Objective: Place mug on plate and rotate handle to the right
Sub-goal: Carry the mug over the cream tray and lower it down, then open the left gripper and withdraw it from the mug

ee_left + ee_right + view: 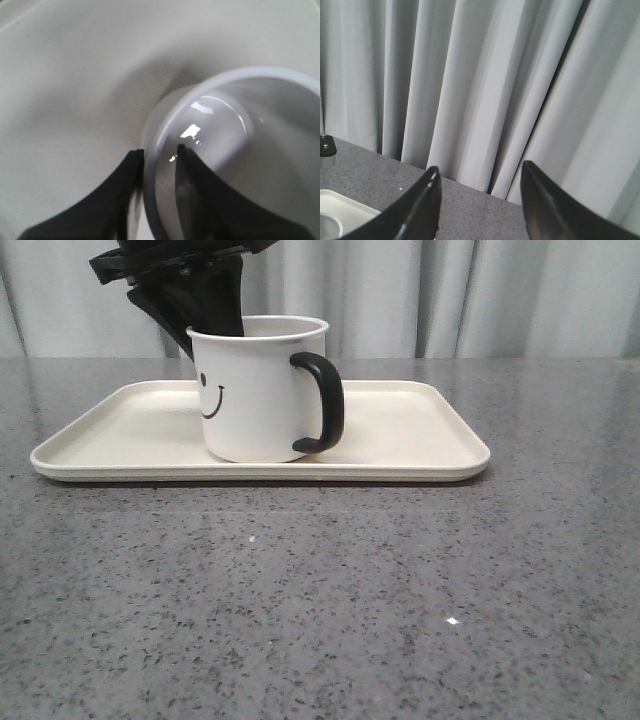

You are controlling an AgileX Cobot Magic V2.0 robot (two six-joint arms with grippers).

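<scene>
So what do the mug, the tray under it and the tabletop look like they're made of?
Mug: probably glazed ceramic or enamel; glossy white inside with sharp highlights, thin rim. Handle: glossy black, same finish. Plate: matte cream, likely plastic or melamine; no glare. Table: grey speckled, polished stone-look, faint reflections.

Low front camera; close wrist cameras

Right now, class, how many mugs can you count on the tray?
1. The mug stands on the plate, left of the plate's centre, with its handle pointing right. The left claw grips its rim. None appear hidden.
</scene>
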